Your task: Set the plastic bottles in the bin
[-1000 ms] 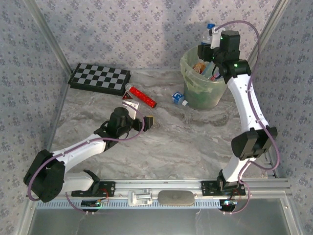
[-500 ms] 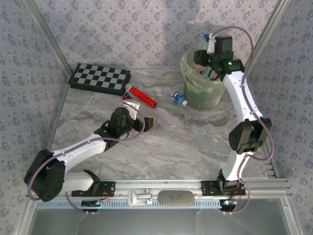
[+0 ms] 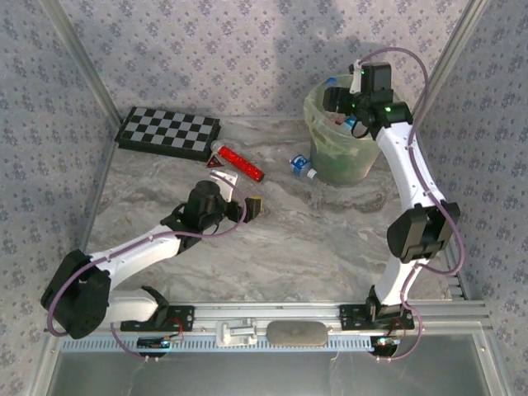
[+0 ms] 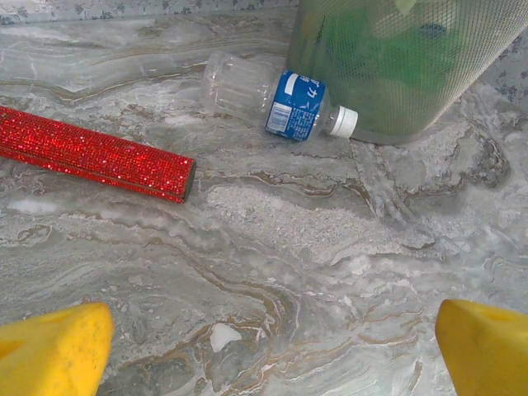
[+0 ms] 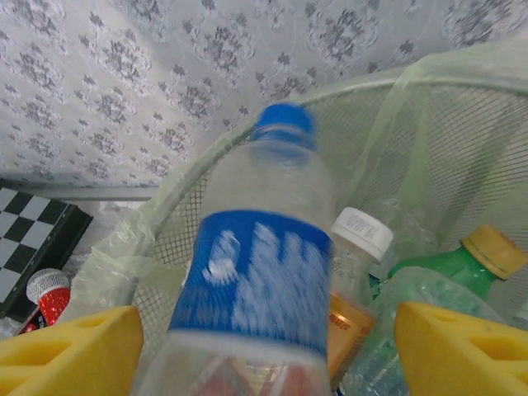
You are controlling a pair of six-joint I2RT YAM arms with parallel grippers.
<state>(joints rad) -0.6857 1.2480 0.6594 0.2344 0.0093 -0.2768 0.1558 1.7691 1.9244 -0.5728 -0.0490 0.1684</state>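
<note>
Above round mesh bin (image 5: 429, 140), clear cylindrical bottle (image 5: 256, 272), blue label.

We see the left arm (image 3: 140, 247) and the right arm (image 3: 412, 173) built alike, with smooth white shells on the long links and chunky black housings at the joints and wrists. A thin purple-grey cable (image 3: 396, 49) loops loosely along each arm. Small green lights (image 3: 385, 106) glow on the right arm's black wrist block. The left gripper (image 4: 268, 346) and the right gripper (image 5: 268, 351) carry bright yellow wedge-shaped fingers (image 4: 54, 346). Black brackets (image 3: 363, 313) clamp both bases to a silver metal rail (image 3: 272, 312) at the table's near edge.
</note>
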